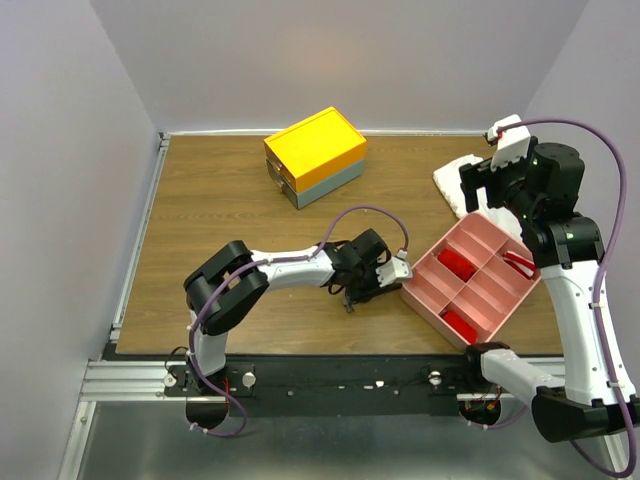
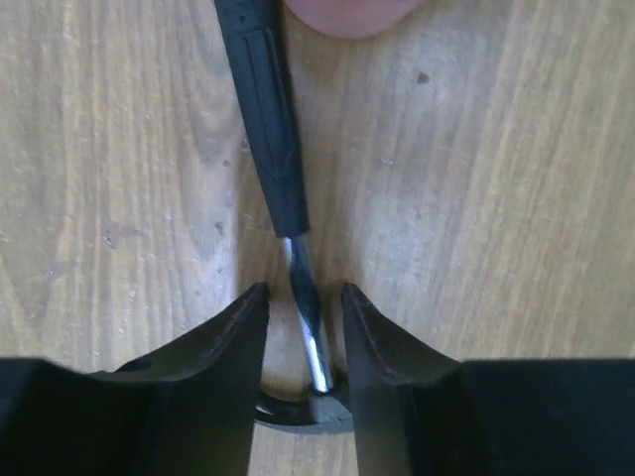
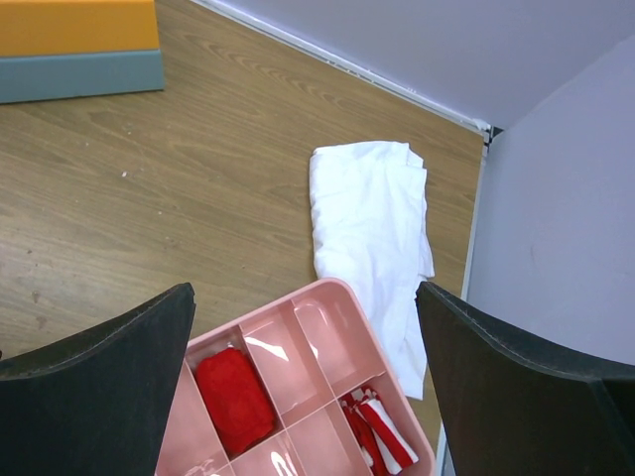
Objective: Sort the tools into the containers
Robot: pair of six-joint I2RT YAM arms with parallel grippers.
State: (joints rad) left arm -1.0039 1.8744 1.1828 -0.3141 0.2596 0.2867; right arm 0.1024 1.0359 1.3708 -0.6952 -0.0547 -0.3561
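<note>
Left claw (image 2: pixel 305 297): low on table (image 1: pixel 220 200), fingers slightly apart, straddling the silver shaft of the black-handled hammer (image 2: pixel 263 109), which lies flat on the wood; a slim gap shows either side. Box (image 1: pixel 314 155): yellow top, grey base, far middle of table, well apart from hammer. Tray (image 1: pixel 430 316): pink, divided, just right of left claw; red items (image 3: pixel 233 397) in several compartments. Right claw (image 3: pixel 303 290): raised above tray, fingers wide apart, empty. Cloth (image 3: pixel 367 218): white, folded, beyond tray.

One box (image 1: pixel 314 155), one tray (image 3: pixel 316 289), one cloth (image 3: pixel 367 238), one hammer (image 2: pixel 263 109).
</note>
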